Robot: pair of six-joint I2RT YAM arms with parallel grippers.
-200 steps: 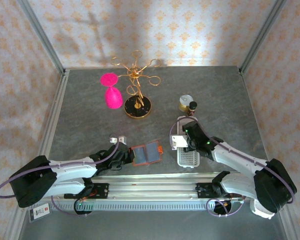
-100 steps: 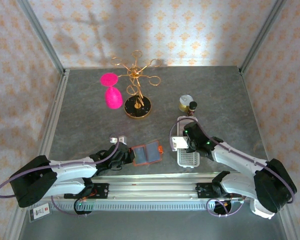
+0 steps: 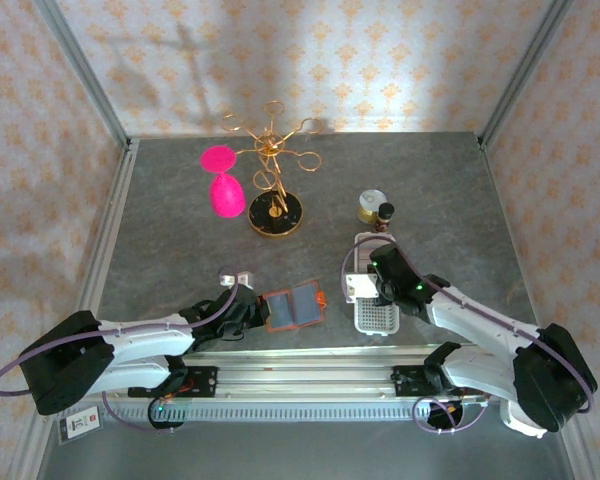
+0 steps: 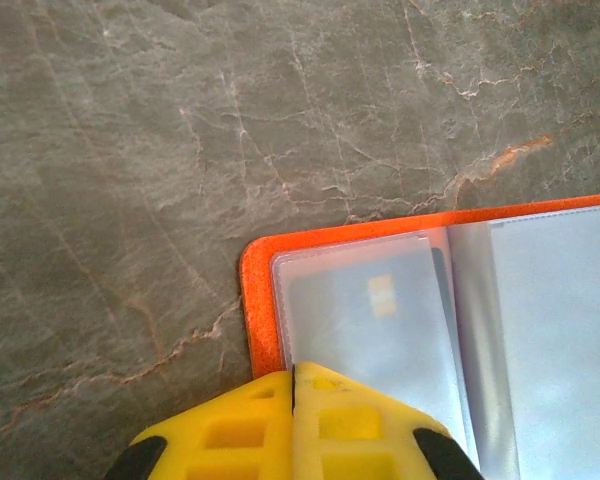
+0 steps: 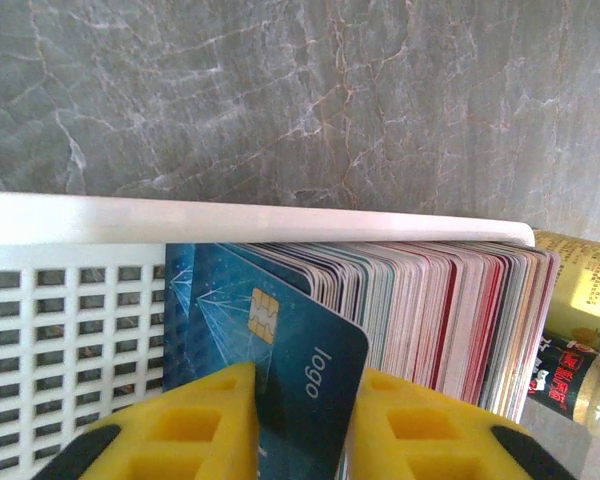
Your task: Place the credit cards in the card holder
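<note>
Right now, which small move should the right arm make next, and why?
Probably finish closing: the right gripper has its fingers on both sides of the teal-blue card, which stands in the white tray among the other cards.

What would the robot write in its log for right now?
left gripper: shut at card holder edge | right gripper: straddling teal-blue credit card in white slotted tray | card holder: lying open

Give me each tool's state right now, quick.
Left tool: shut, tips on the card holder edge.
Right tool: astride a blue card in the white tray; grip cannot be told.
</note>
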